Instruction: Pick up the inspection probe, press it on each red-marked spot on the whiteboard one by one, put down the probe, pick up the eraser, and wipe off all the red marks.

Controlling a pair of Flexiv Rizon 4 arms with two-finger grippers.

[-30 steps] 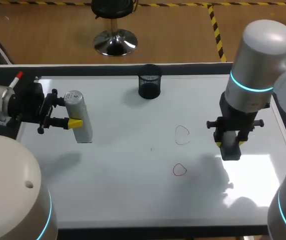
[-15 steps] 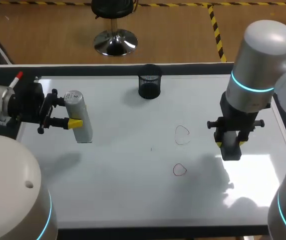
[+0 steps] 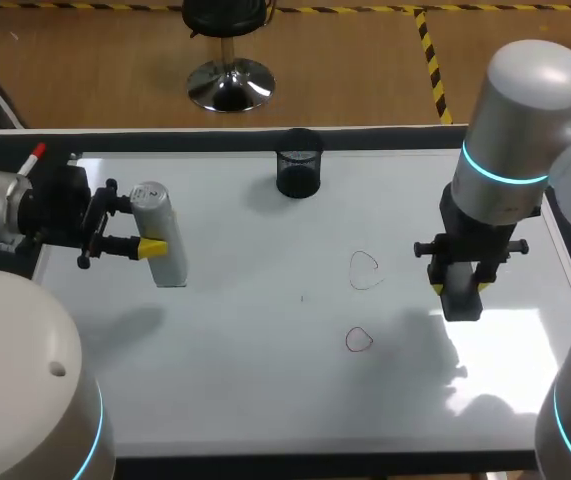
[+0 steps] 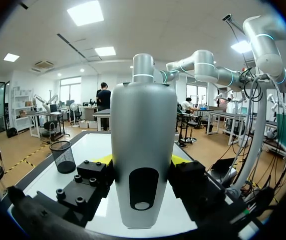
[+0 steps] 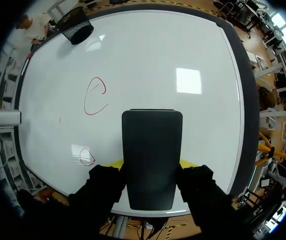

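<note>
Between left jaws, tapered silver probe (image 4: 143, 130)

Bright overhead light, glossy board, soft shadows.
The whiteboard (image 3: 265, 390) is lit from above. At the lower right of the head view, a white glare patch sits beside the soft grey shadow of the right arm (image 3: 510, 130) and its eraser (image 3: 462, 300). A fainter shadow lies at left, below the inspection probe (image 3: 162, 240). In the right wrist view a square reflection shines ahead of the eraser.
</note>
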